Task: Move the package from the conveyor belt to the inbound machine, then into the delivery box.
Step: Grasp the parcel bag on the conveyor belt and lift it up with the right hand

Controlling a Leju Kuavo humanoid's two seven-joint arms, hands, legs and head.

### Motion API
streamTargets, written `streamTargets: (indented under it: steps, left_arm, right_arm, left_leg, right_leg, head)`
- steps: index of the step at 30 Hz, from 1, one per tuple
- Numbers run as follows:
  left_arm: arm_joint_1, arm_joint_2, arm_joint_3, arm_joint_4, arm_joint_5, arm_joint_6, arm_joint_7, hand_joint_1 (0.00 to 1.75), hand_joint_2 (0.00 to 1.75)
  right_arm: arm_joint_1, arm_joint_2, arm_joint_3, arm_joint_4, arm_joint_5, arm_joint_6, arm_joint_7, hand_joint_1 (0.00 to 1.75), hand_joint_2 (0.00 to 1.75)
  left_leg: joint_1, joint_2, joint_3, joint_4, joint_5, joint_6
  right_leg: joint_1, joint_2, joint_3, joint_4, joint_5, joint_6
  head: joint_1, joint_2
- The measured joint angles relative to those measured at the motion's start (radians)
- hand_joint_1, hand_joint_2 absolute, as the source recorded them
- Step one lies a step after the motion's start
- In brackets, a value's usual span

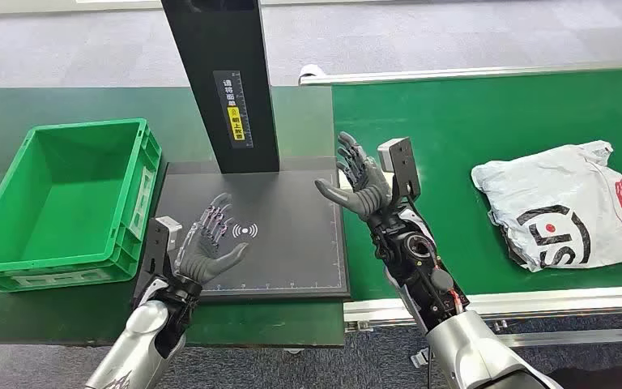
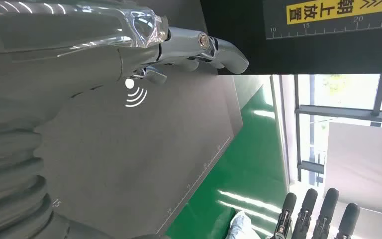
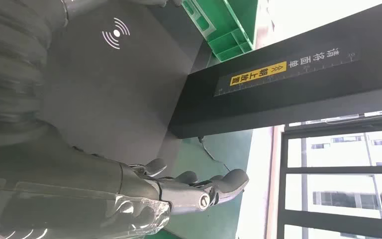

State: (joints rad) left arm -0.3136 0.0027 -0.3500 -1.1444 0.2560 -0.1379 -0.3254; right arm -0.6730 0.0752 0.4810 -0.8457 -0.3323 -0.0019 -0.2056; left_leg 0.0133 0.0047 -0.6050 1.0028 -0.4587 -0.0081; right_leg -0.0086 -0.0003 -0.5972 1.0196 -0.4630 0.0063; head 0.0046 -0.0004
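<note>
Package [image 1: 565, 204] lies flat, lengthwise across conveyor belt [image 1: 470, 121].

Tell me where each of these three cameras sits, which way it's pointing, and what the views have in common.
Head view: high on the body, looking forward and down at the green crate, scanner pad and package; both arms, left hand and right hand open.
Left wrist view: behind the left hand, facing across the pad toward the right hand's fingers.
Right wrist view: behind the right hand, facing the pad and crate.
Shared: all show the pad's wireless symbol and the black post.
</note>
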Motion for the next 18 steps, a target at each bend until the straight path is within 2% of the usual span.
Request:
streamTargets:
  steps: [18]
  left_arm:
    - [0.000, -0.001, 0.002, 0.000, 0.000, -0.003, 0.000, 0.00, 1.75]
  right_arm:
    - [0.003, -0.002, 0.000, -0.003, 0.000, 0.000, 0.000, 0.00, 1.75]
  left_leg:
    - [0.000, 0.000, 0.000, 0.000, 0.000, 0.000]
  right_leg:
    - [0.000, 0.000, 0.000, 0.000, 0.000, 0.000]
  head:
    - [0.000, 0.000]
